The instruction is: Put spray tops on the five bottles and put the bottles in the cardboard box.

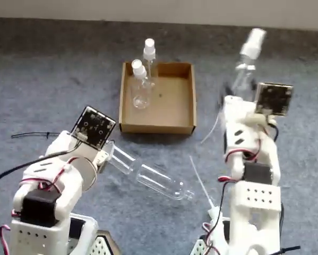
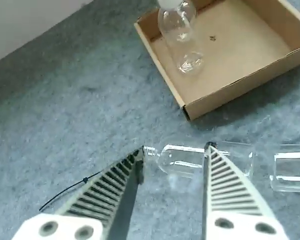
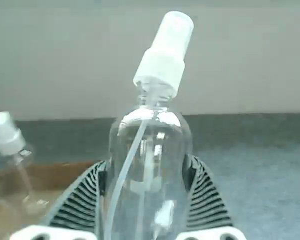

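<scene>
High view gives me the tally: two capped bottles [image 1: 141, 87] stand in the cardboard box [image 1: 174, 109], toward its far-left corner. My right gripper [image 3: 148, 167] pinches a third bottle [image 3: 150, 135] around its body, spray top [image 3: 165, 55] sitting crooked on the neck. It is held in the air just to the right of the box, and I judge its top needs straightening and pressing on before it goes inside.

Two bare bottles lie on their sides on the grey carpet [image 1: 52, 79] in front of the box. My left gripper [image 2: 175, 152] has its fingers spread around the nearer bare bottle [image 2: 190, 160] (whether they touch it, I can't tell). The other bare bottle [image 1: 164, 183] lies just beyond. A thin white tube [image 1: 201, 183], likely a loose top's, lies near the right arm. Roughly halfway, then.
</scene>
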Robot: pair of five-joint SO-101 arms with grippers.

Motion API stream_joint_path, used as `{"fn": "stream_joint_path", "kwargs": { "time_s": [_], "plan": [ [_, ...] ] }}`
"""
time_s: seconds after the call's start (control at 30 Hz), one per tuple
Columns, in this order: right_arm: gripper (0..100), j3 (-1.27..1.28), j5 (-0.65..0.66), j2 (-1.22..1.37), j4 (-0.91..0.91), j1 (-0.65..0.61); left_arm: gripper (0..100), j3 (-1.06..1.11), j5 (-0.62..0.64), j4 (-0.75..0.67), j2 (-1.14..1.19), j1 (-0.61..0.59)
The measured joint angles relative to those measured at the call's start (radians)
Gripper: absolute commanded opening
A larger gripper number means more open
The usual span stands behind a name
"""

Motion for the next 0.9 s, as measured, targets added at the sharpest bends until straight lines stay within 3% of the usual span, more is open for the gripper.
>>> {"fn": "stream_joint_path", "kwargs": {
  "time_s": [0.17,0.37,0.53,0.77,0.9],
  "plan": [
    [0.4,0.213,0.028,0.147,-0.48,0.157,19,0.123,0.0,-0.017,-0.095,-0.006],
    [0.4,0.414,0.028,0.411,-1.028,0.218,19,0.226,0.0,-0.057,-0.144,-0.008],
    [0.4,0.384,0.028,0.729,-1.372,0.265,19,0.293,0.0,-0.103,-0.141,-0.008],
    [0.4,0.141,0.041,1.295,-1.778,0.331,19,0.319,0.0,-0.137,-0.147,-0.008],
    [0.4,0.008,0.132,1.547,-1.85,0.333,19,0.319,0.0,-0.14,-0.147,-0.008]
  ]
}}
